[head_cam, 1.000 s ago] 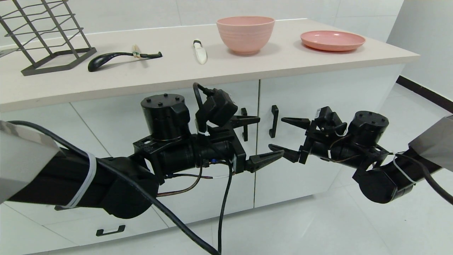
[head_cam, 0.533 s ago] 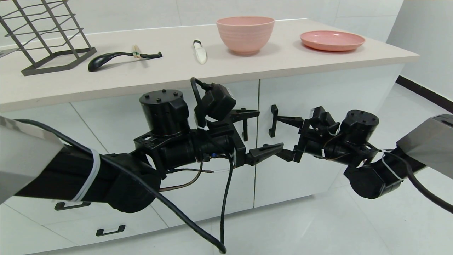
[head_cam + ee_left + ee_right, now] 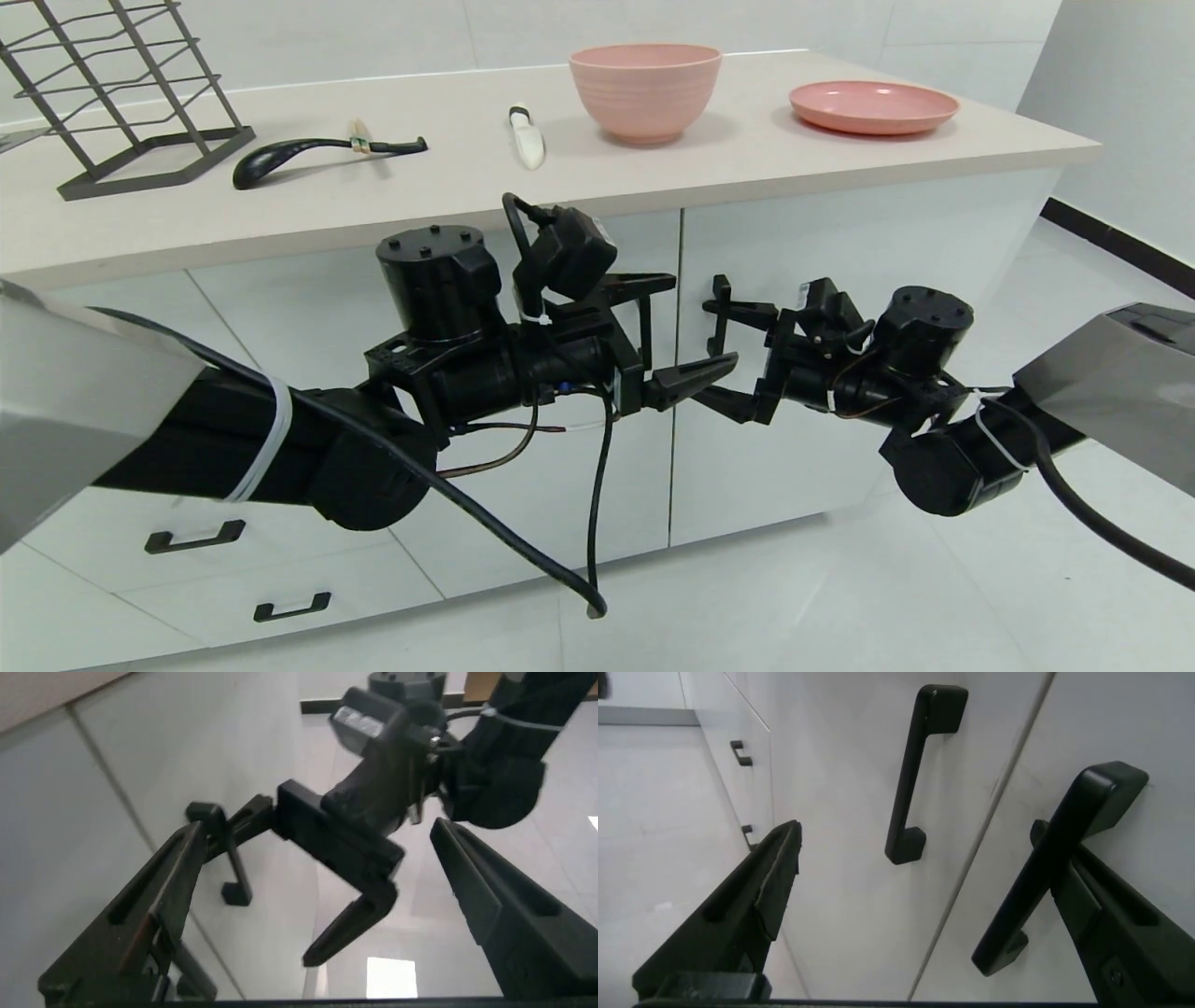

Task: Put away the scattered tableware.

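left gripper (image 3: 702,319) is spread wide w/ nothing in it, low in front of the white cabinet doors (image 3: 840,280), straight below the pink ribbed bowl (image 3: 644,89). right gripper (image 3: 706,351) faces it, also wide & empty, w/ one finger right at the black bar handle (image 3: 720,322) of the right-hand door. touching or just off it, can't tell. the twin black handle (image 3: 915,775) on the left-hand door sits just across the seam.

risk imo: both grippers crowd the same spot below the bowl, and their lower fingers cross in the head view. a pull on either door could knock finger vs finger, or swing the door into the other arm. a finger only hooked on a handle could also slip off.

tableware is all up on the beige countertop (image 3: 747,159). flat pink plate (image 3: 873,103) is to the bowl's right. white knife-like utensil (image 3: 527,138) is just left of the bowl, long axis back-to-front; can't tell which end is the blade. black ladle (image 3: 299,154) is farther left, long axis along the counter, handle end pointing at the bowl, scoop toward the black wire rack (image 3: 121,93).
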Robot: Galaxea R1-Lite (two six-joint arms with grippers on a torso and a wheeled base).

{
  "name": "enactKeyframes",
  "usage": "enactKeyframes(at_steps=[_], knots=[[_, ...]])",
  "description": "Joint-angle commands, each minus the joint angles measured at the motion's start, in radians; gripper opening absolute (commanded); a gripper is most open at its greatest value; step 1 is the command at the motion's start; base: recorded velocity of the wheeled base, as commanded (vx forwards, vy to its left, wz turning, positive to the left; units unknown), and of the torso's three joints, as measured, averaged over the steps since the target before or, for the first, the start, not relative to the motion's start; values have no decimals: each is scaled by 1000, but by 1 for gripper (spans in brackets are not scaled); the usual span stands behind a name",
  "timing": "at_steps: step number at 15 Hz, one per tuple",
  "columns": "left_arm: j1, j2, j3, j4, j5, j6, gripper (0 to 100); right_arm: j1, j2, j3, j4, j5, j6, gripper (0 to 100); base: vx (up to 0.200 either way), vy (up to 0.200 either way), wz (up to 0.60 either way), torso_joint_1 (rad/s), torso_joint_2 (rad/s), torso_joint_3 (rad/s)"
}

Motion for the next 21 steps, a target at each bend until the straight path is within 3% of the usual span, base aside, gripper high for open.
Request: enactKeyframes(at_steps=[1,5,12,15,17,18,19,21], knots=[[6,1,-1,0,2,0,100,11,-18,18,2,21,0,100,0,0,0,0,0,0],[4,52,-53,-17,2,0,100,9,-81,127,2,26,0,100,0,0,0,0,0,0],[-5,90,-87,-64,9,-27,100,4,-199,323,4,24,-3,100,0,0,0,0,0,0],[-31,107,-105,-66,9,-27,100,4,-228,365,5,24,-4,100,0,0,0,0,0,0],[-106,113,-111,-78,5,-27,100,3,-227,369,7,24,-4,100,0,0,0,0,0,0],[-106,113,-111,-78,5,-27,100,3,-227,369,7,24,-4,100,0,0,0,0,0,0],[-158,150,-168,-89,5,-29,100,-3,-212,368,9,17,-4,100,0,0,0,0,0,0],[-163,153,-176,-98,5,-47,100,-49,-193,365,7,1,-6,100,0,0,0,0,0,0]])
